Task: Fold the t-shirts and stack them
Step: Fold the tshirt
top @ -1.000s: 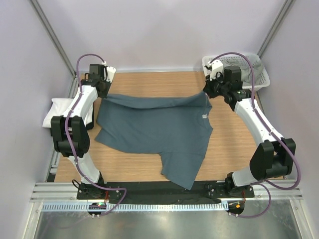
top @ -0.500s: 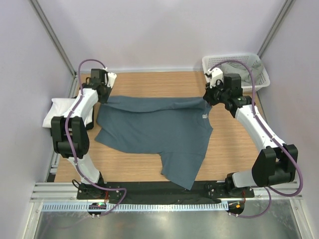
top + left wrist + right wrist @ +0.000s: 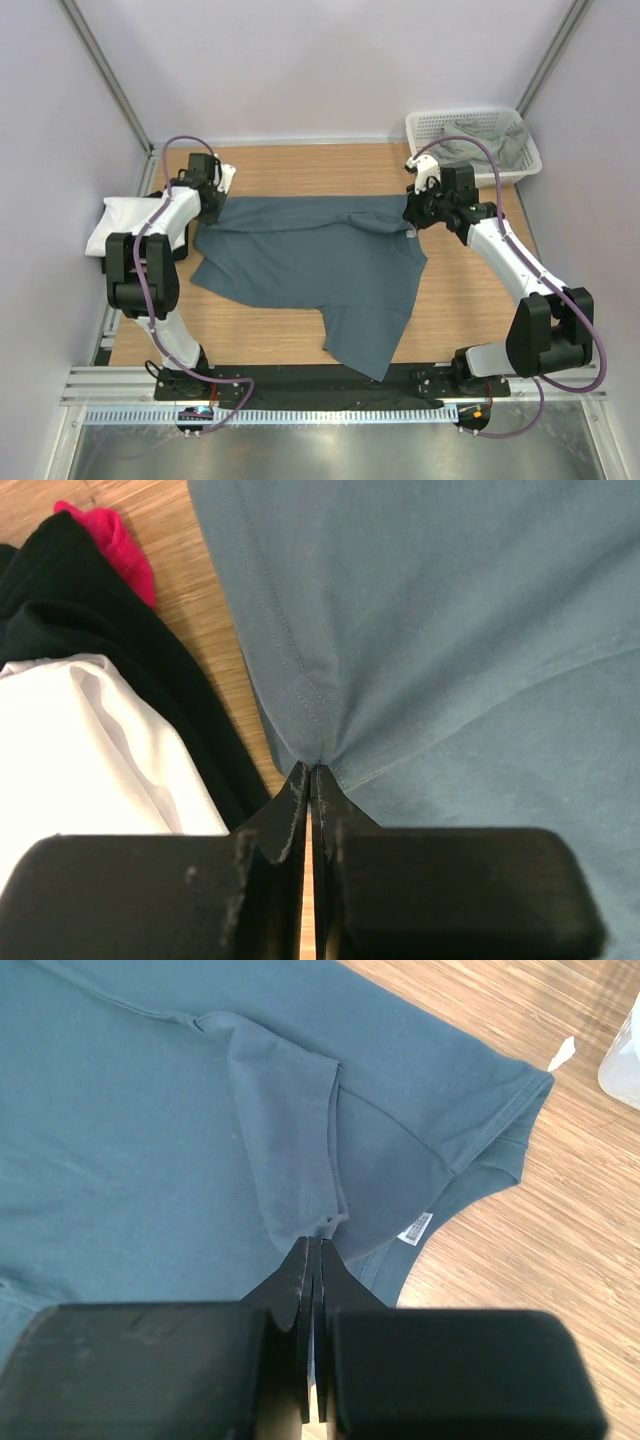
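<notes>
Where the shirt lies: the slate-blue t-shirt (image 3: 310, 255) is spread over the middle of the bench (image 3: 300, 165). A narrow band along its far edge looks doubled over, and one corner reaches the near edge by the arm bases.
Left fingers (image 3: 295, 790): closed to a slit on a small pucker at the shirt's far-left corner, just beside a stitched seam.
Right fingers (image 3: 300, 1260): pressed together on a pleat of the same shirt near the collar, close to the white care tag (image 3: 415, 1228).
Other shirts: the white t-shirt (image 3: 120, 225) sits folded at the left edge with the black t-shirt (image 3: 100, 650) showing from beneath it. The grey-green t-shirt (image 3: 475, 135) is in the basket (image 3: 520, 165) at the far right.
Handling: the cloth is judged light, limp and not fragile. It will sag between two pinch points and drag on the wood.
Where to hold: hems and seams are probably best, being thicker, with both corners carried evenly so the fold lands straight.
Hard to make out: the fingers hide how many layers each pinch takes.
Unclear: a red patch (image 3: 110, 550) beside the black cloth cannot be identified.
Cut off: the basket shirt shows only in part behind the right arm's cable.
</notes>
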